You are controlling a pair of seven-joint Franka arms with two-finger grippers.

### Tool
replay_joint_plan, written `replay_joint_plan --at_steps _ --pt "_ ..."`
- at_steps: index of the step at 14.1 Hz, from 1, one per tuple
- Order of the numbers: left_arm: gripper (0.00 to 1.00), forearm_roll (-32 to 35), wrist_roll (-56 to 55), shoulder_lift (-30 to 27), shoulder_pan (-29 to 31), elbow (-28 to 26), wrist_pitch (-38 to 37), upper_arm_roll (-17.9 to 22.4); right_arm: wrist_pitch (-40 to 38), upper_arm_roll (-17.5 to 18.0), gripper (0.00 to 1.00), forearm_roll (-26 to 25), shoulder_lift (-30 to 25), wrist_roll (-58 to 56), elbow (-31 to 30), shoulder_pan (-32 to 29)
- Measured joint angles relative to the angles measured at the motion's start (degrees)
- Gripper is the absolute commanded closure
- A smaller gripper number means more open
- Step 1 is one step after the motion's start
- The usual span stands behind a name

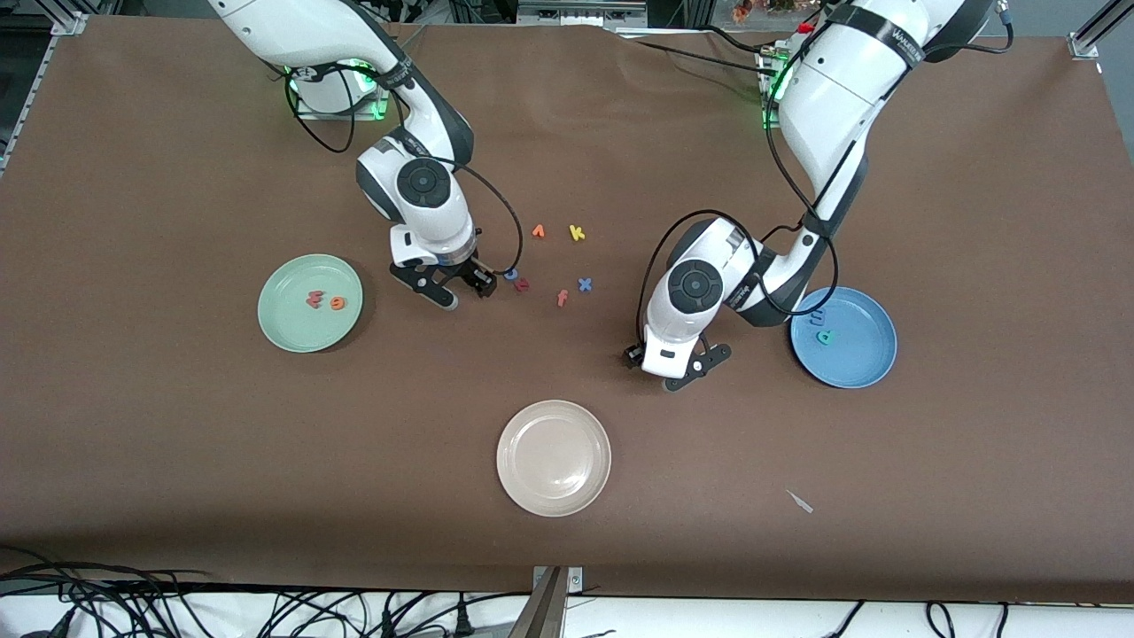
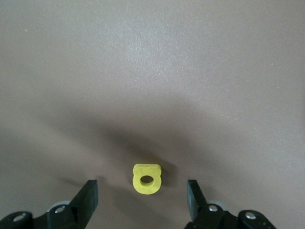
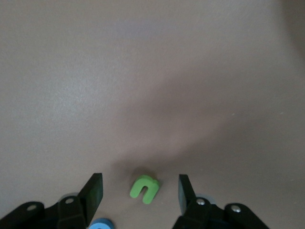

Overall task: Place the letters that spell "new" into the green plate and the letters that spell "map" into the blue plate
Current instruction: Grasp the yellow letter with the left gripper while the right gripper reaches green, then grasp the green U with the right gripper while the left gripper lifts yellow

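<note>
Both hands sit low on the worktop (image 1: 177, 461), each open around a letter not yet gripped: the left hand (image 2: 143, 195) straddles the yellow a (image 2: 147, 179), between the beige plate (image 1: 554, 457) and the blue plate (image 1: 873, 354); the right hand (image 3: 140, 193) straddles the green n (image 3: 144, 188) beside the green plate (image 1: 283, 328). Squeezing squarely on each letter's flat sides looks wise. Count: two letters on each colored plate, three plates.
</note>
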Motion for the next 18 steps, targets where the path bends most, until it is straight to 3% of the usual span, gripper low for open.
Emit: replay_joint_plan --at_steps 5,9,12,16,18 --pt "0.26 0.0 -0.1 0.7 -0.2 0.1 0.0 0.8 0.4 0.0 0.28 0.0 1.7 1.6 0.0 0.6" --pt "0.46 0.1 -0.3 1.2 -1.8 1.0 0.4 2.0 1.1 0.0 0.34 0.0 2.6 2.0 0.0 0.8" --pt "0.60 0.1 -0.6 1.2 -2.1 1.3 0.4 2.2 1.6 0.0 0.45 0.0 3.1 2.8 0.0 1.3" --pt "0.82 0.3 -0.6 1.3 -2.2 1.7 0.4 2.3 2.2 0.0 0.69 0.0 3.1 3.2 0.1 1.9" --pt "0.89 0.3 -0.6 1.3 -2.3 1.7 0.4 2.3 2.3 0.0 0.70 0.0 3.1 3.2 0.1 1.9"
